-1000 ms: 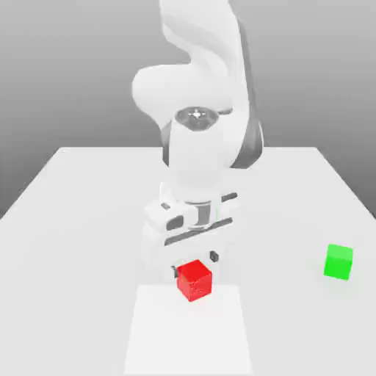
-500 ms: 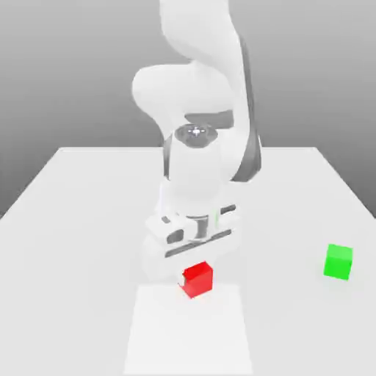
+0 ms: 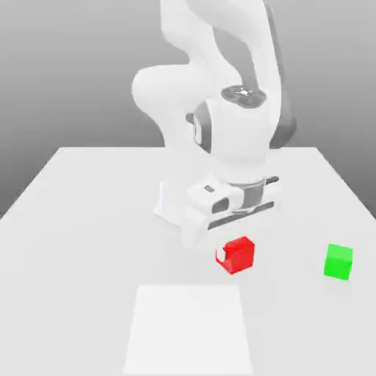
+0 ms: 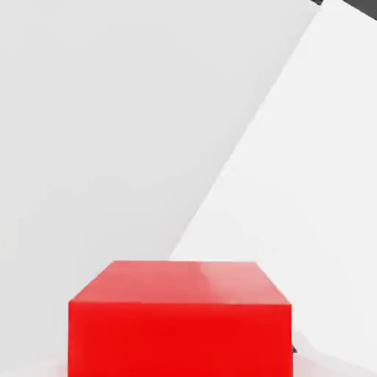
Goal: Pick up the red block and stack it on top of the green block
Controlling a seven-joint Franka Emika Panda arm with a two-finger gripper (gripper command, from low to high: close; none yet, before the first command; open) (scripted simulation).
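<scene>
White two-finger gripper [image 3: 236, 253] clamped on glossy red cube [image 3: 239, 255], plain green cube [image 3: 338, 262] near tabletop's right edge in exterior view.

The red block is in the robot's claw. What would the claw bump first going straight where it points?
Probably the pale tabletop, under the red block it holds; how far down is unclear.

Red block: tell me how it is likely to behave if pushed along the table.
The red block looks stiff, with flat faces and straight edges, so it would probably slide rather than roll. Being about as tall as wide, it seems unlikely to tip under a low push. Its smooth faces may be slightly slippery.
</scene>
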